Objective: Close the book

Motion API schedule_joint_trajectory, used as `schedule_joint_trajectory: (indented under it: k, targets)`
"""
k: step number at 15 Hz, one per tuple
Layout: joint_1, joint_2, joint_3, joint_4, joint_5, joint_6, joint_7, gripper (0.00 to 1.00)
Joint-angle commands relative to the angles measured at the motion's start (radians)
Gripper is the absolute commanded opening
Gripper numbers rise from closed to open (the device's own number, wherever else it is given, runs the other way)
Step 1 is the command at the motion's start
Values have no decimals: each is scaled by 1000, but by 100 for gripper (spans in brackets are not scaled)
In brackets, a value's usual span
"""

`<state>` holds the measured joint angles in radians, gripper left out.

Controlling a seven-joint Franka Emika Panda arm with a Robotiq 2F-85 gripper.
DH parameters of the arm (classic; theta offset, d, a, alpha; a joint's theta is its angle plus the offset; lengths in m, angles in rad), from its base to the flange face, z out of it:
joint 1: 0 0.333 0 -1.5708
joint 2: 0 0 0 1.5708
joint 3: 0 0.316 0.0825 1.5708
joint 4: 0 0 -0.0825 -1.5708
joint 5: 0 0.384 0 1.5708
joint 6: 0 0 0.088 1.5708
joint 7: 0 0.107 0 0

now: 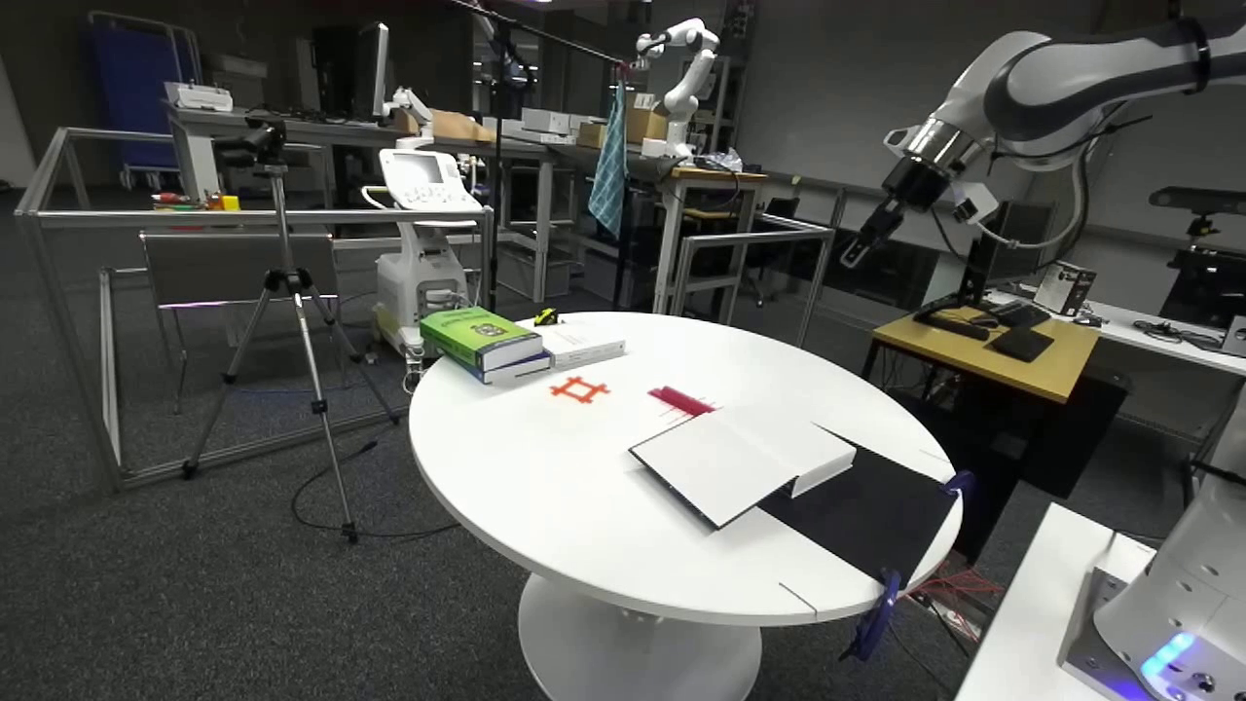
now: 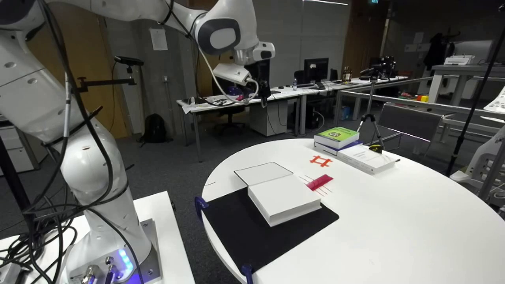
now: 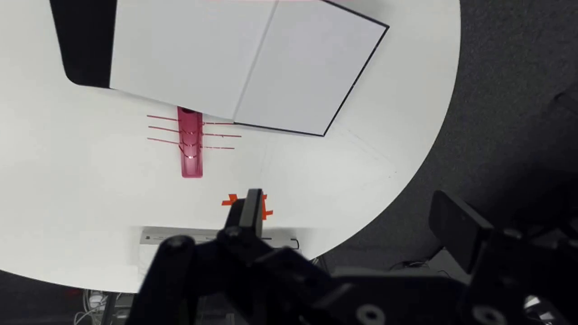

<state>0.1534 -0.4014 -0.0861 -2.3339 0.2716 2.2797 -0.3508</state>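
White and bent, the arm reaches out high, its claw spread and well apart from the open book.

"What is our round white table carrying?"

"We see a black mat with blue clamps at two corners, and the open book lying across its edge."

"And the rest?"

"We find a pink strip with thin red lines either side, an orange tape outline, a green-covered book on a blue one and, just beside it, a thick white book."
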Motion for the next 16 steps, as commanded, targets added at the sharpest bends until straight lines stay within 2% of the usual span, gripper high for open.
schedule_joint_trajectory:
  k: [1,6,9,14,15,16]
  targets:
    - [27,153,39,36,20,178,-24,100]
    - [0,366,103,128,-90,356,29,100]
    - [-16,461,119,215,-167,367,83,100]
    - [-34,614,122,386,-203,391,224,100]
    - [-33,639,114,411,-225,376,270,100]
    - [-34,642,119,426,-217,312,288,100]
